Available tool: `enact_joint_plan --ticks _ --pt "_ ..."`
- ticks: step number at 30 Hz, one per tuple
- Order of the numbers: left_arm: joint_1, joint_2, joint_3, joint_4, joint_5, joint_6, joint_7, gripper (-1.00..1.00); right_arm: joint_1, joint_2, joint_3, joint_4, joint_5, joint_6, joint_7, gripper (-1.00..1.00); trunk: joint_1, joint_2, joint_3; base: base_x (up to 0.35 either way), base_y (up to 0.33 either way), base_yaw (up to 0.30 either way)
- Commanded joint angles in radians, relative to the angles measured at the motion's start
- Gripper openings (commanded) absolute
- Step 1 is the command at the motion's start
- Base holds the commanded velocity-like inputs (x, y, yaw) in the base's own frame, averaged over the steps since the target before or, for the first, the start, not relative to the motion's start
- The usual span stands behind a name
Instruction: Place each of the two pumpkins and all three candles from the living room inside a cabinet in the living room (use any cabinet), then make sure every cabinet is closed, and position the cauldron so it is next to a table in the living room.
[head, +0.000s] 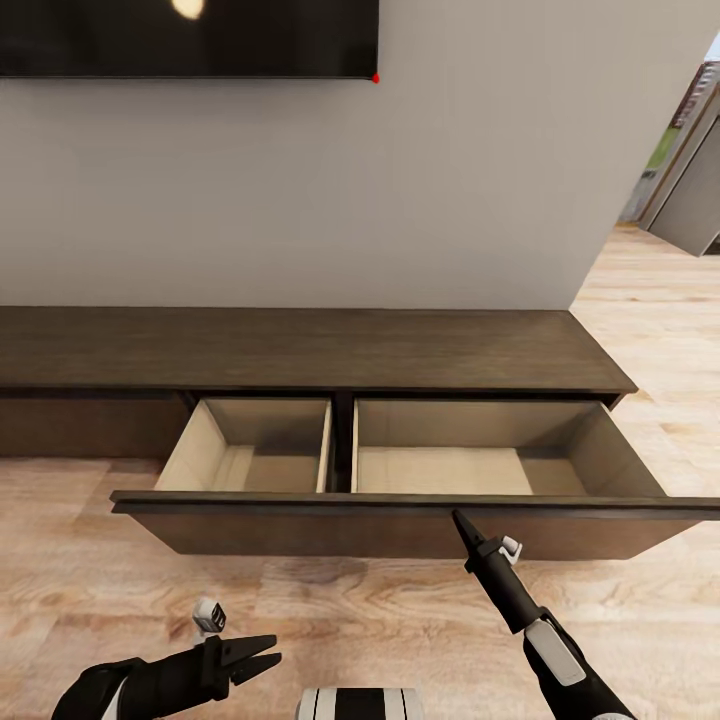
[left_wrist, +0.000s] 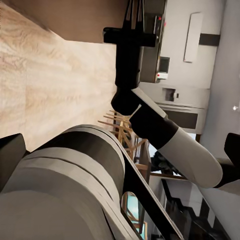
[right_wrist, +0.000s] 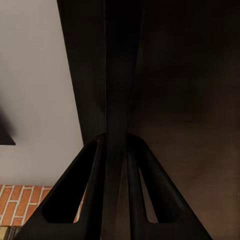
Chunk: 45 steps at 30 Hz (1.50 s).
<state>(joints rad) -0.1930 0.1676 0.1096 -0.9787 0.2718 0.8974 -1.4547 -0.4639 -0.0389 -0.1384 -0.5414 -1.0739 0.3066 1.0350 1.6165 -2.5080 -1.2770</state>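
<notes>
pale wood floor (head: 90, 560) meets the cabinet (head: 300, 350), drawer out; right gripper (head: 458, 518) jaws closed on the drawer front's top edge, left gripper (head: 262, 660) jaws spread.

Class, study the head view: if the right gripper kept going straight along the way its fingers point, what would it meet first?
Most likely the dark front panel of the open drawer: the right gripper, pointing up at it, already grips its top edge between its jaws.

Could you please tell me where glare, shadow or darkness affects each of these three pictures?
Head view: a bright glare spot on the black screen, soft shadow inside the open drawer. Left wrist view: evenly lit floor, no glare. Right wrist view: the right end effector is a dark silhouette against dim brown wood.
</notes>
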Motion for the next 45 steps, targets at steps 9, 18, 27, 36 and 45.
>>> enact_joint_plan --ticks 9,18,27,36,45 --pt "0.0 0.0 0.0 0.0 0.001 0.011 -0.003 1.0 0.011 0.001 0.014 0.0 -0.001 0.02 0.031 -1.0 0.0 0.0 -0.001 -0.001 0.0 0.0" --pt "0.0 0.0 0.0 0.0 0.001 0.011 -0.003 1.0 0.011 0.001 0.014 0.0 -0.001 0.019 0.031 -1.0 0.0 0.0 -0.001 -0.072 0.0 0.0" --pt "0.0 0.0 0.0 0.0 0.001 0.01 -0.003 1.0 0.011 0.001 0.014 0.0 -0.001 0.016 0.031 1.0 0.0 0.0 -0.001 -0.007 0.0 0.0" --pt "0.0 0.0 0.0 0.0 0.001 0.01 -0.003 1.0 0.011 0.001 0.013 0.002 -0.001 0.02 0.03 1.0 0.0 0.0 -0.001 -0.007 0.0 0.0" --pt "0.0 0.001 0.0 -0.001 0.001 0.011 -0.003 1.0 0.011 0.001 0.013 0.004 -0.001 0.02 0.03 1.0 0.0 0.0 -0.001 -0.2 0.0 0.0"
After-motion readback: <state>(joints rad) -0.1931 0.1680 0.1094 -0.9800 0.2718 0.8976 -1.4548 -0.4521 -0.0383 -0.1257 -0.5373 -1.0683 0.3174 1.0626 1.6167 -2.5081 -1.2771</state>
